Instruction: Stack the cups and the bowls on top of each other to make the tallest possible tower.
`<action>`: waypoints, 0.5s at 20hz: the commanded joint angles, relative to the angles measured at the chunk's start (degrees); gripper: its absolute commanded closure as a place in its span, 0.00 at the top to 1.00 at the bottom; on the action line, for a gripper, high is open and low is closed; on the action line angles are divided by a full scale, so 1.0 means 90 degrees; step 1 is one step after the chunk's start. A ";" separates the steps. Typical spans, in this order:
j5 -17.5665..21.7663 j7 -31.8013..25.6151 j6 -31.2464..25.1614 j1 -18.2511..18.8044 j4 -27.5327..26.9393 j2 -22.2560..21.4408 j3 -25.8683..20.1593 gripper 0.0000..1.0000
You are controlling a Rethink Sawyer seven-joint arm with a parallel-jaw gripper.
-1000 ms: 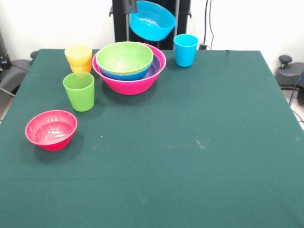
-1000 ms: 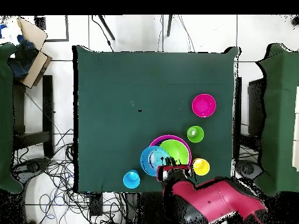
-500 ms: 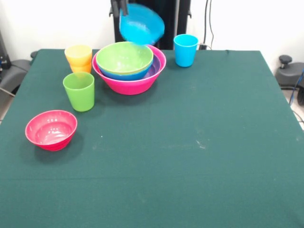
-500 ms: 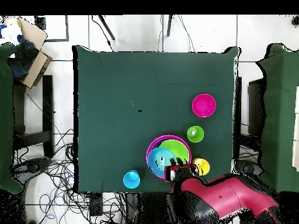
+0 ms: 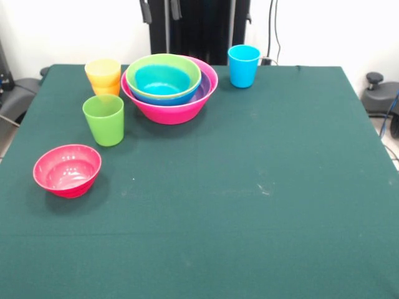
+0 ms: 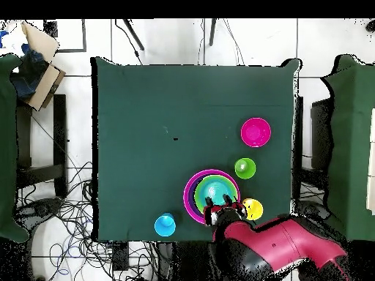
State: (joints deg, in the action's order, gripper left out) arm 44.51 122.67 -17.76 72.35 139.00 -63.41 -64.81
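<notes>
Now jaws (image 5: 158,9) apparently parted, empty, above light blue bowl (image 5: 163,81) nested in tower (image 5: 169,88).

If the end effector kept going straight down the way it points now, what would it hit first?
Most likely the light blue bowl, nested on top of the stack of bowls. The overhead view shows the end effector over the stack's near rim, so depth is uncertain.

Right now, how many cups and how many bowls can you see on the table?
Cups: 4 (green cup, blue cup, yellow cup sitting in orange cup)
Bowls: 6 showing (pink bowl, purple bowl, blue bowl, light green bowl, light blue bowl, red-pink bowl)
Total: 10
</notes>
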 commanded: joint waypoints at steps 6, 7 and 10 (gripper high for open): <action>0.0188 -0.1179 -0.0376 -0.0356 -0.0107 -0.0274 -0.0632 1.00; 0.0180 -0.1164 -0.0380 -0.0363 -0.0104 -0.0285 -0.0642 1.00; 0.0224 -0.1066 -0.0399 -0.0444 -0.0116 -0.0322 -0.0606 1.00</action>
State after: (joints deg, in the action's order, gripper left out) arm 44.50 122.67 -17.77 71.26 139.02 -66.36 -67.76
